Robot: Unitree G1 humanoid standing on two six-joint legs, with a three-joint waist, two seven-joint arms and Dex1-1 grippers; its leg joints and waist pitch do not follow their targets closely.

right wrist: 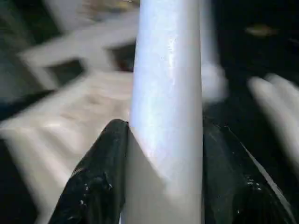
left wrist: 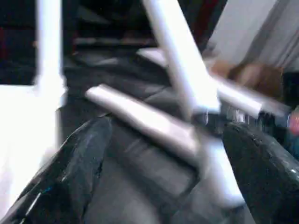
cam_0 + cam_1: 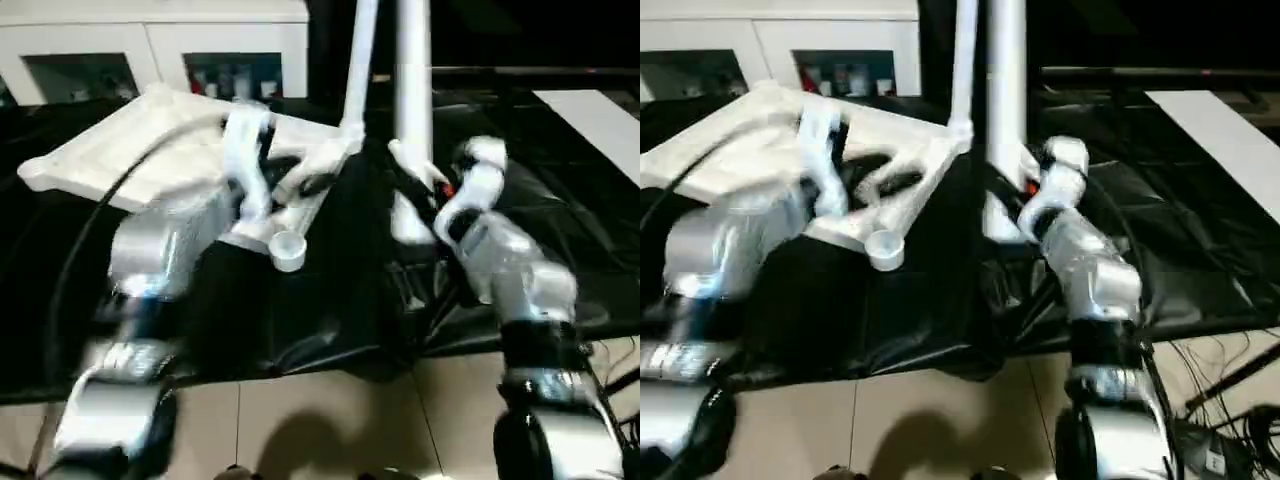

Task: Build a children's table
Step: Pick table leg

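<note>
White leg (image 1: 166, 107) clamped in right end effector (image 1: 163, 177); left end effector (image 2: 163, 168) spread, empty.

surface: black sheet (image 3: 330, 300) spread wrinkled over the work area | floor: pale tiles (image 3: 330, 420) in front of the sheet's near edge | back: white cabinet (image 3: 150, 40) with glass-paned doors | far right: flat white board (image 3: 1230, 140) lying on the sheet | floor right: black cables (image 3: 1230, 400)
</note>
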